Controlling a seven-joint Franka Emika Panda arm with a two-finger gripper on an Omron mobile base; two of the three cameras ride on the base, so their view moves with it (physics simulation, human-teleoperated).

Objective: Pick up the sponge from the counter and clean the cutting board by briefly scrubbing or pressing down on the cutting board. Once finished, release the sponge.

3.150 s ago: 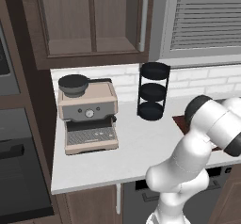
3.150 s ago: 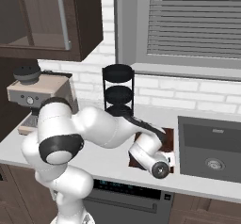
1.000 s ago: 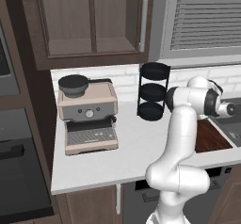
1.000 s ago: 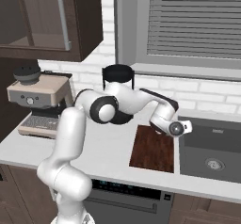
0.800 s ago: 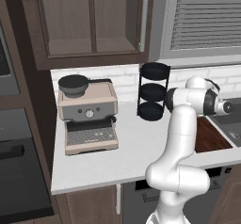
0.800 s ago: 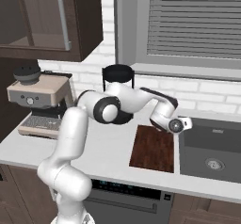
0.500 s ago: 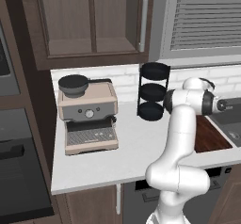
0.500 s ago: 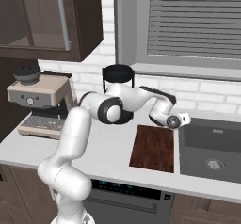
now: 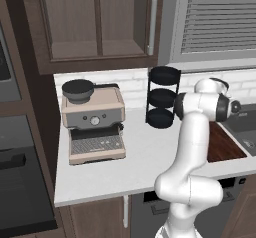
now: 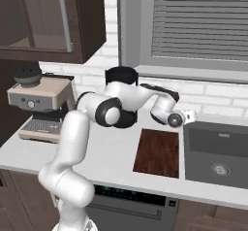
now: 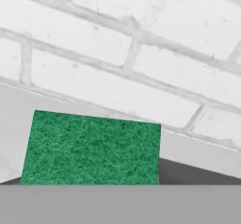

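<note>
Fingers of the gripper [image 10: 188, 115]: too small in the right base view to tell whether they are spread or pressed together. The gripper hangs over the back of the counter [image 10: 109, 153], by the back left corner of the sink [image 10: 219, 150] and close to the brick wall [image 11: 141, 44].

Sponge [image 11: 92, 148]: in the hand view it is held at the gripper, green face to the camera, in front of the strip of counter at the foot of the wall. A dark strip shows just beside its lower right corner.

Cutting board [image 10: 159, 152]: flat on the counter, its right edge just beside the sink's left rim and its front edge near the counter's front edge. The arm's wrist is above the board's back edge.

Rack [image 9: 162, 97]: upright at the back of the counter, left of the board, partly behind the arm.

Coffee machine [image 9: 95, 124]: at the counter's left end, well apart from the board.
</note>
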